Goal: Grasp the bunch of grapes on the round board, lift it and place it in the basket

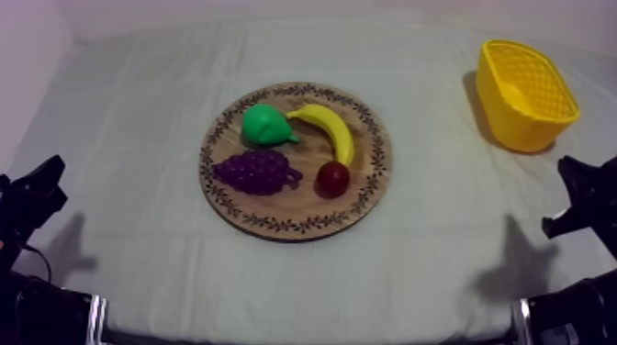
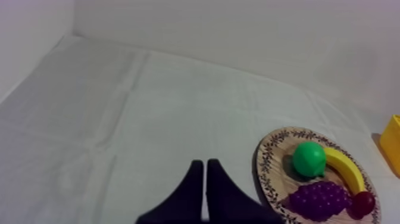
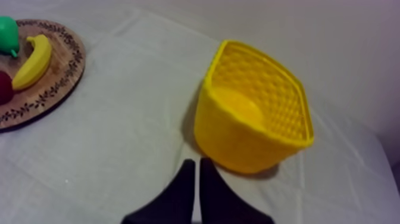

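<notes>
The purple bunch of grapes (image 1: 258,171) lies on the left part of the round wooden board (image 1: 365,191), below a green pear (image 1: 263,125). A banana (image 1: 328,129) and a small red fruit (image 1: 332,179) lie to its right. The yellow basket (image 1: 525,94) stands at the far right. My left gripper (image 1: 37,188) rests low at the left edge, far from the board. In the left wrist view my left gripper (image 2: 205,167) is shut, with the grapes (image 2: 319,199) beside it on the board (image 2: 268,170). My right gripper (image 3: 194,165) is shut just in front of the basket (image 3: 253,128).
Grey-white cloth covers the table, with wide free room around the board and in front of it. A pale wall rises behind the table's far edge. My right arm (image 1: 588,197) sits low at the right edge, below the basket.
</notes>
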Motion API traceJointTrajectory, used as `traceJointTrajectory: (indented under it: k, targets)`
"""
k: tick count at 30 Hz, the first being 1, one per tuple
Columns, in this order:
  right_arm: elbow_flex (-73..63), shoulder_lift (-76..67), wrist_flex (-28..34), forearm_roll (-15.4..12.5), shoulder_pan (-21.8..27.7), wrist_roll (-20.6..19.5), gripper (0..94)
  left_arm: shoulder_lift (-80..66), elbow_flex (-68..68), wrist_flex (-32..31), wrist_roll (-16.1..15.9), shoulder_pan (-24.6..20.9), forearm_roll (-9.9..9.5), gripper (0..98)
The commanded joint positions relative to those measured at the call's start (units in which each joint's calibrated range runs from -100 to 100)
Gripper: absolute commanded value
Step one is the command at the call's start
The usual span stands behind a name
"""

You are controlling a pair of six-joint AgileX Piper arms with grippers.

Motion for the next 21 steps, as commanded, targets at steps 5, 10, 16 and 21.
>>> traceJointTrajectory:
  k: [5,10,16,21]
  targets:
    - [-11.43,10.89,0.87,0.21,-2.75,1.88,0.6,0.00,-0.04,-0.03,0.00,-0.01,-0.04,0.1]
    - [-24.74,20.90,6.41,1.19,-5.99,2.33,0.6,0.00,-0.04,-0.03,0.01,-0.01,-0.04,0.1]
    - [-39.54,32.96,12.24,1.38,-9.47,3.13,0.6,0.00,-0.04,-0.03,0.01,-0.01,-0.04,0.1]
    - [-50.30,42.33,18.06,1.92,-13.27,3.45,0.6,0.00,-0.04,-0.03,0.01,-0.01,-0.04,0.1]
